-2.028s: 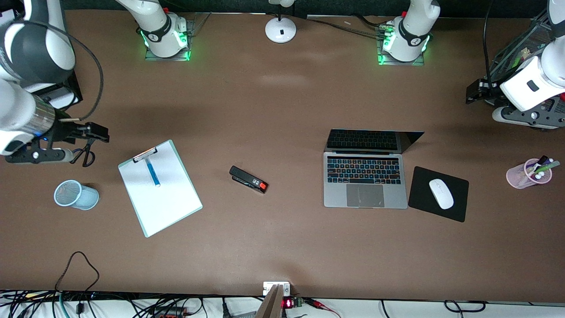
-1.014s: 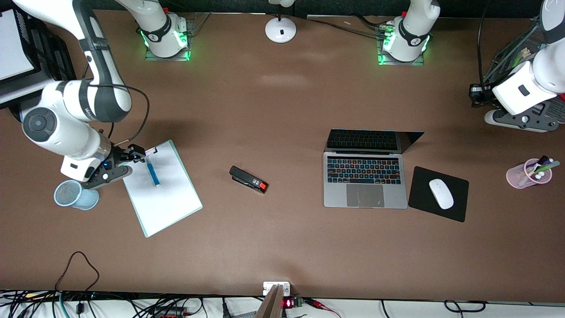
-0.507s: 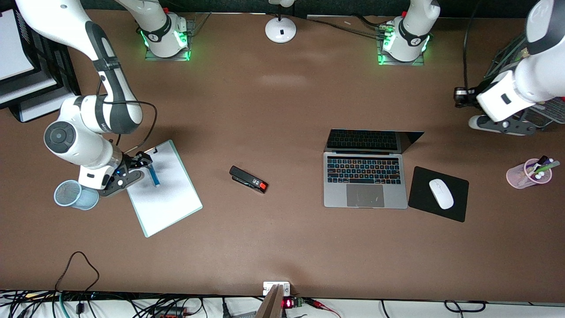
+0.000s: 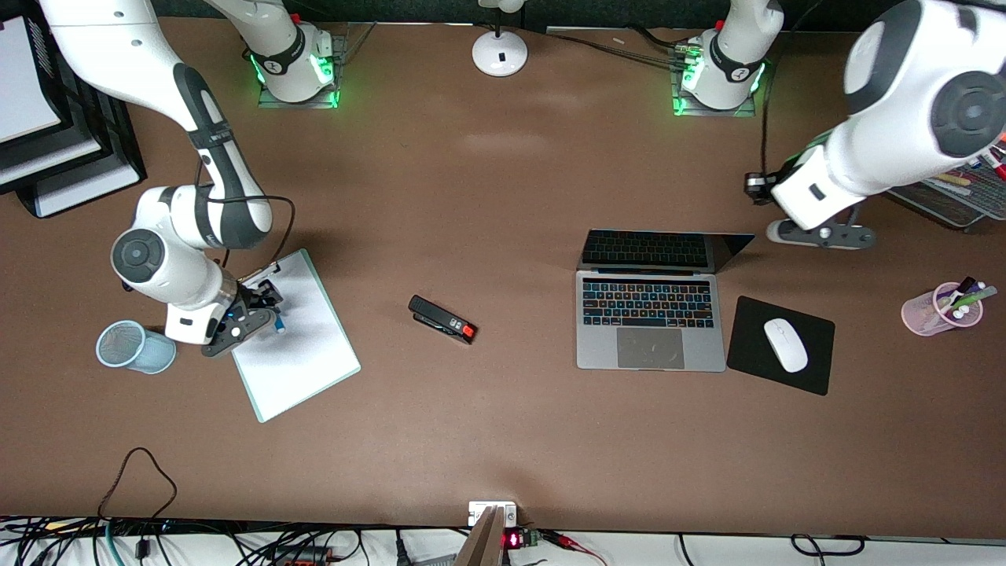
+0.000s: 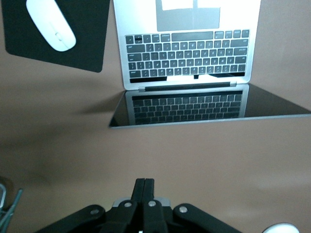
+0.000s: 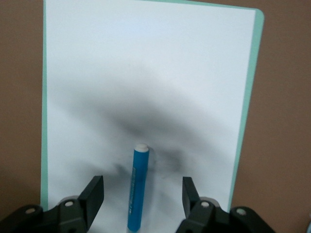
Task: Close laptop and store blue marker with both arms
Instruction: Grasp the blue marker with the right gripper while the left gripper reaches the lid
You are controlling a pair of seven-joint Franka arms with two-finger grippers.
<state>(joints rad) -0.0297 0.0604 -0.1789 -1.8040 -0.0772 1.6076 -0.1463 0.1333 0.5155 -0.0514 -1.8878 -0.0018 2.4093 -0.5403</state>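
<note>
Blue marker point(image 6: 137, 189) between right gripper point(image 6: 142, 194) jaws (apart), apparently untouched.

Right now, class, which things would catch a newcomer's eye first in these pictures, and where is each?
The open laptop stands out, beside a white mouse on its black mouse pad; the shut left pincer hangs above the table by the laptop's screen. At the right arm's end, the open right pincer straddles the blue marker on a clipboard.
</note>
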